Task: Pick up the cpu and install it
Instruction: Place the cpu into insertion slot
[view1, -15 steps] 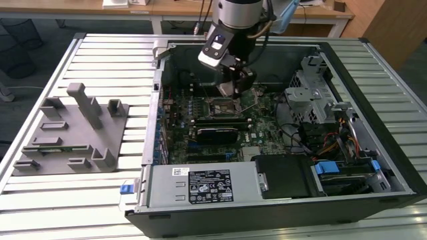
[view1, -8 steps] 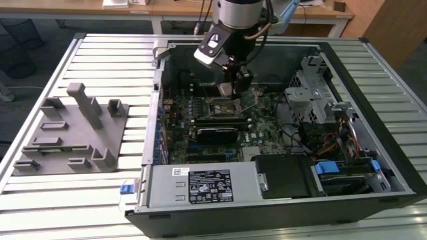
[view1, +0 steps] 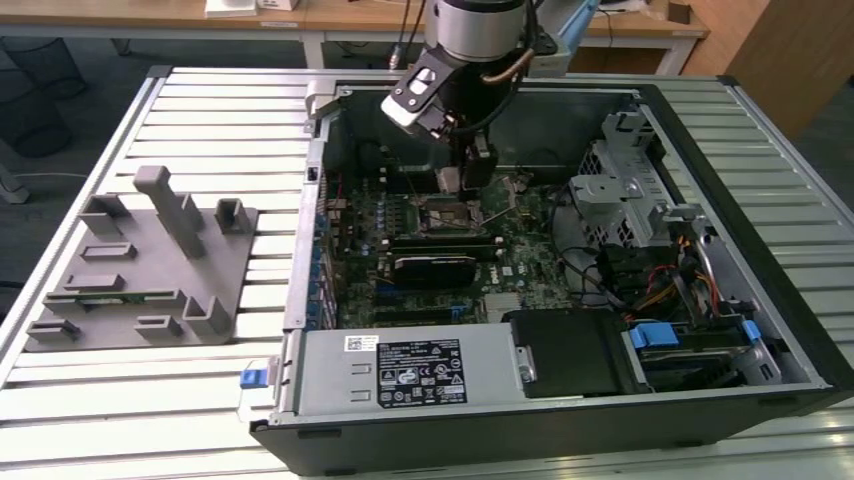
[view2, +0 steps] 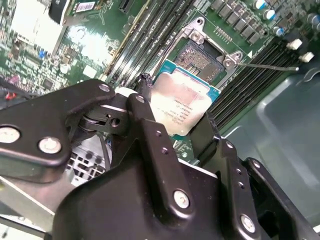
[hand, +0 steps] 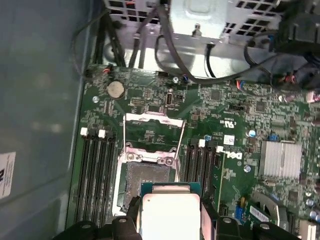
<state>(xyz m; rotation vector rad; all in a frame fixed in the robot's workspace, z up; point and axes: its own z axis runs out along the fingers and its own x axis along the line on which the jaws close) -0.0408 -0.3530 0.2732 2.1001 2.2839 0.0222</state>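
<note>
- The arm (view1: 470, 40) reaches down into an open computer case (view1: 801, 330) that lies on its side on a slatted metal table (view1: 200, 110).
- The jaws are clenched on the cpu (view2: 182, 102), one black finger (view2: 145, 90) pressing on each of two opposite edges; its silver top faces the camera in both wrist views.
- The cpu (hand: 170, 215) hangs just above the motherboard (hand: 225, 110), not seated. It overlaps one edge of the socket (hand: 145, 182), and most of the socket's pin field is still uncovered.
- The socket (view2: 202, 57) is open, with its metal load plate (hand: 155, 130) swung up at an angle on its hinge.
- Memory slots (hand: 95, 170) run along both sides of the socket, and a coin battery (hand: 115, 89) sits near the board's corner.
- In the exterior view, a grey fixture block (view1: 147, 270) rests on the table to the exterior view's left of the case, well apart from the arm.
</note>
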